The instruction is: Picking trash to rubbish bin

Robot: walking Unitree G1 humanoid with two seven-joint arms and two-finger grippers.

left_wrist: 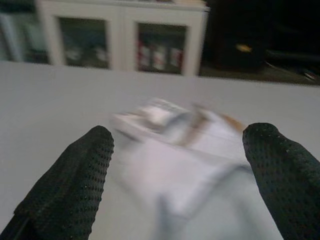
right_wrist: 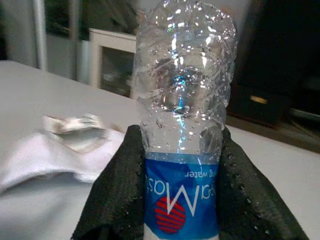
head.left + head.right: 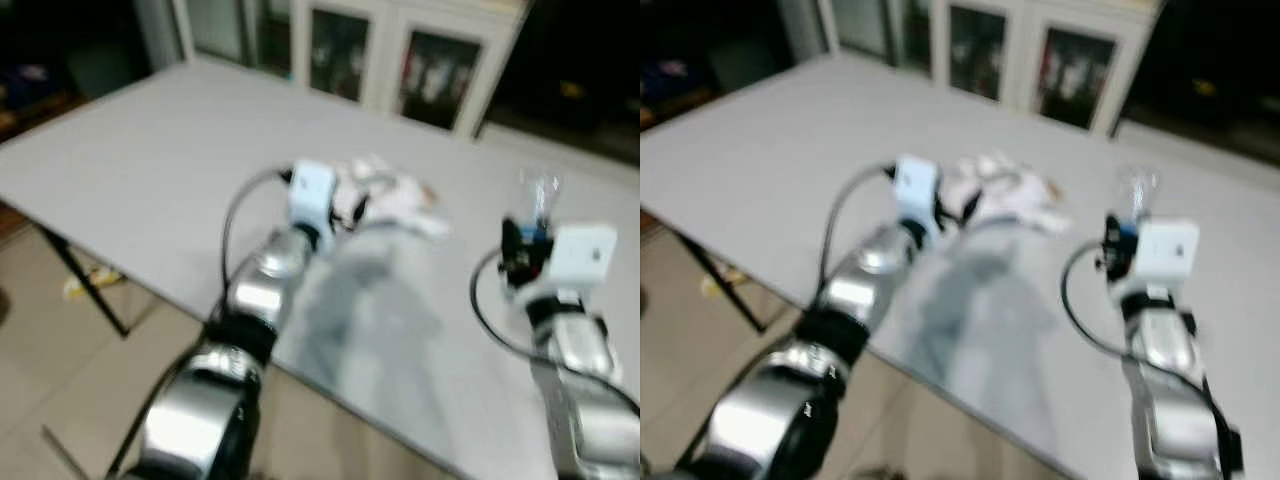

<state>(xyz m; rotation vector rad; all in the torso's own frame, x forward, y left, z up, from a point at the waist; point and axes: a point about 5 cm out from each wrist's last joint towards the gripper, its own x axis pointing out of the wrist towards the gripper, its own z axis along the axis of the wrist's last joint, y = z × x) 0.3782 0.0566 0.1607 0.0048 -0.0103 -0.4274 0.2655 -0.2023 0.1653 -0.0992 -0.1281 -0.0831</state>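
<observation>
A crumpled white wrapper (image 3: pixel 392 197) lies on the grey table (image 3: pixel 150 180), a little past its middle. My left gripper (image 1: pixel 180 175) is open right at it, one black finger on each side of the paper (image 1: pixel 180 145). A clear plastic water bottle (image 2: pixel 181 130) with a blue label stands upside down between the fingers of my right gripper (image 2: pixel 180 195), which is shut on it. In the head views that bottle (image 3: pixel 536 198) rises above my right wrist, to the right of the wrapper.
White glass-door cabinets (image 3: pixel 370 50) stand behind the table. The table's near edge runs diagonally under both arms, with a black leg (image 3: pixel 85 285) and tiled floor at lower left. A yellow scrap (image 3: pixel 88 282) lies on the floor there.
</observation>
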